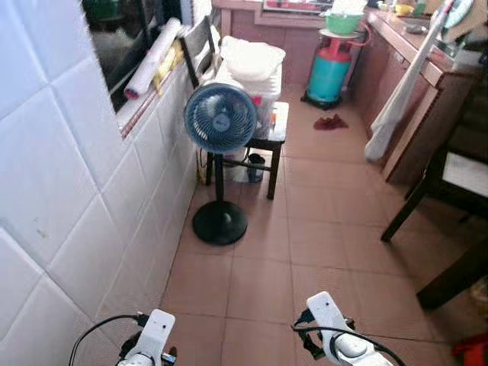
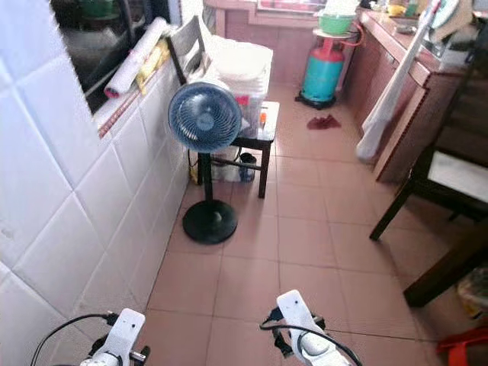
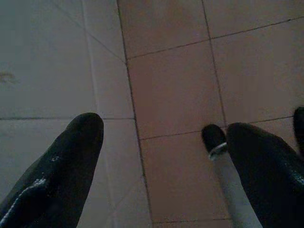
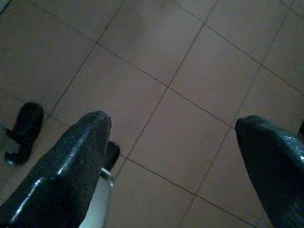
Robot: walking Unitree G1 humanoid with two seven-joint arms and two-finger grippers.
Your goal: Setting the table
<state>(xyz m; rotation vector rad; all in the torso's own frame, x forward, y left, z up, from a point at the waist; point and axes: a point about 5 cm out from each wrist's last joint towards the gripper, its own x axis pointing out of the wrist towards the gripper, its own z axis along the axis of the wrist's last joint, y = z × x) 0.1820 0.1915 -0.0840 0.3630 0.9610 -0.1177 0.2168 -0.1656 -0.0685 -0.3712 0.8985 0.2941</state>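
Here the robot faces a narrow kitchen w/ a tiled floor (image 1: 305,229) and a white tiled wall (image 1: 69,191) along its left. Both arms hang low at the bottom of the head views. Left hand (image 3: 156,142) is spread wide, holding nothing, pointing down where wall meets floor. Right hand (image 4: 175,137) is also wide apart, nothing between its fingers, over bare floor tiles.

Ahead, near the wall, a blue pedestal fan (image 1: 220,118) stands on a round black base. Just behind it is a dark stool (image 1: 271,141) carrying white plastic containers (image 1: 250,65). Further back a teal gas cylinder (image 1: 329,70) w/ a green bowl (image 1: 342,23) on top. A wooden counter (image 1: 415,72) runs along the right, white cloth (image 1: 393,107) hanging against it; dark chair (image 1: 450,179) nearer. Tableware isn't clearly identifiable.
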